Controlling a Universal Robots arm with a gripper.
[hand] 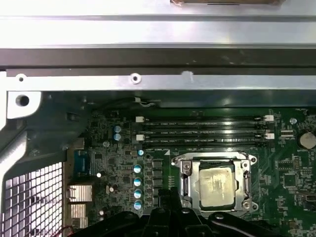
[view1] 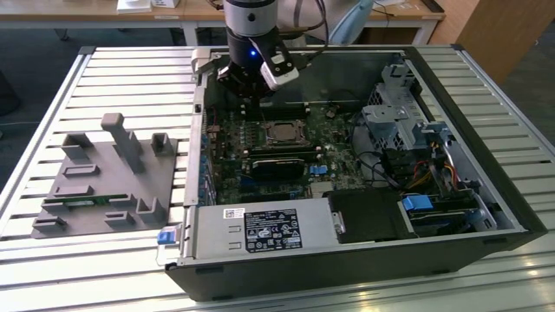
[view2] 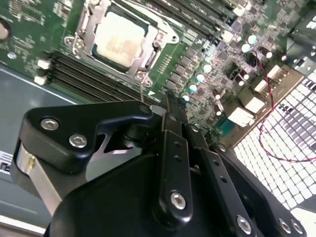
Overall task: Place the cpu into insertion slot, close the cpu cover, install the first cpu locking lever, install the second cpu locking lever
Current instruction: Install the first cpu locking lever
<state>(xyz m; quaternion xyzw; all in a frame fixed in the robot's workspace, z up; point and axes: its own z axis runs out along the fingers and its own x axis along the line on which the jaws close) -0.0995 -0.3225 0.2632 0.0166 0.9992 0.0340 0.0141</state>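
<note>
**CPU seated under its cover, claw clenched above the board**

At the exterior view's left, a grey fixture block (view1: 108, 175) with upright posts and recesses lies on the slatted metal bench (view1: 52, 91), just beside the open computer case (view1: 485, 214). Inside the case, the green motherboard (view1: 230, 162) lies flat. The arm comes down from the top of the view, and its claw (view1: 251, 88) hangs over the board's far side, near the case wall and just behind the socket area, touching nothing that can be seen.

Toward the middle of the board sits the insertion slot (view1: 284, 133), with the cpu (hand: 216, 184) lying flat in it, its dull silver top showing pale in both wrist views. The cpu cover (hand: 245, 173) is down around the chip, its metal frame bordering the chip on all sides (view2: 148, 49). Long black memory slots (hand: 205, 129) run beside the socket.

In the second wrist view the claw's black fingers (view2: 170, 128) are pressed together with nothing between them, their tips poised above the board a short way from the socket's corner.

Further to the exterior view's right are a metal drive cage (view1: 394, 127) and bundled cables (view1: 433, 172).
</note>
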